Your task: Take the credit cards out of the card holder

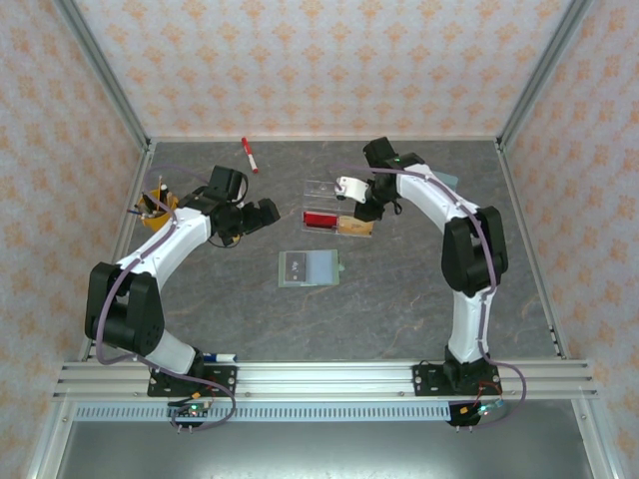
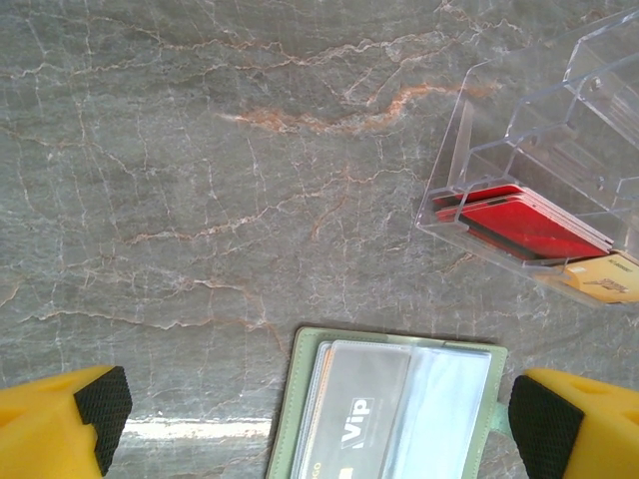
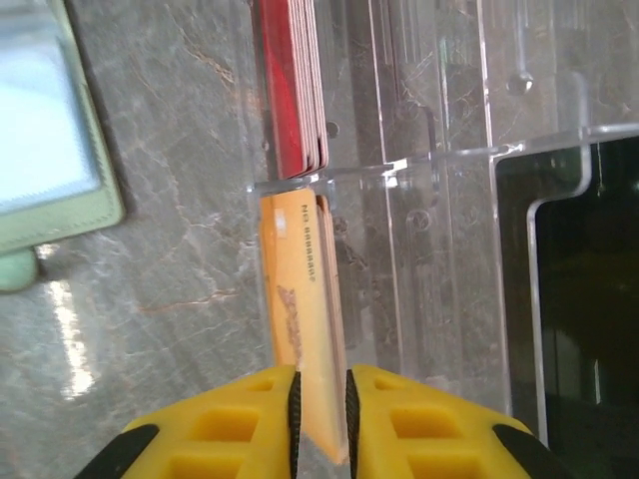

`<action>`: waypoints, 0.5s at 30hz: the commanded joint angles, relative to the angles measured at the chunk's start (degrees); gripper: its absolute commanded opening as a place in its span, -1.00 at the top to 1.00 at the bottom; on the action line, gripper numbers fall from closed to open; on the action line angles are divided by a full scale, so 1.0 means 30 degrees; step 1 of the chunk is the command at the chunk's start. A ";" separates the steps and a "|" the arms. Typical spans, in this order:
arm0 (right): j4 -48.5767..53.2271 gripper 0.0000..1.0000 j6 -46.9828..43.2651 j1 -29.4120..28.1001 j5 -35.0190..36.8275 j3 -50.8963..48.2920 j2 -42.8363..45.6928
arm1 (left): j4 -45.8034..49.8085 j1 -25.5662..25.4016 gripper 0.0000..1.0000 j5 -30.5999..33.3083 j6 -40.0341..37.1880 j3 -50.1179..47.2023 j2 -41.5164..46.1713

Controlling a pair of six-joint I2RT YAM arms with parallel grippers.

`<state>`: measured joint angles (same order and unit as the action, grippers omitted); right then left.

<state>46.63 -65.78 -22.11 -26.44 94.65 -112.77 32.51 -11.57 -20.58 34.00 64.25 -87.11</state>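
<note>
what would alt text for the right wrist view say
The right hand straddles the near end of a tan-gold card standing on edge in a clear tray; grip unclear. Red cards stand in the compartment beyond, and the open green-grey card holder lies on the table at upper left.

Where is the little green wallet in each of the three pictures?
Top external: the green wallet lies in the middle of the table, just nearer to the arms than the clear tray.
Left wrist: the wallet is at the bottom centre, lying open, with the tray at the upper right.
Right wrist: the wallet is in the top left corner, with the tray to its right.
Shared landmark: the clear tray.
</note>
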 commanded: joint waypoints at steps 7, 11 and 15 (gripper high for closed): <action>-0.8774 0.46 1.3786 -0.2797 0.1417 -0.6197 0.7021 | -0.1050 0.0138 -1.00 0.0460 0.0730 -0.2717 0.2327; -0.8789 0.43 2.0022 -0.4421 0.4026 -0.7194 0.8051 | -0.1374 0.0141 -1.00 0.0096 0.0862 -0.3626 0.2817; -0.8355 0.27 2.4971 -0.6558 0.5584 -0.8088 0.8375 | -0.1303 0.0137 -1.00 -0.0402 0.0596 -0.4341 0.3485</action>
<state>22.37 -9.65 -38.52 -15.59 72.44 -88.51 29.89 -11.57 -20.75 35.97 52.45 -79.18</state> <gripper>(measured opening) 0.346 0.998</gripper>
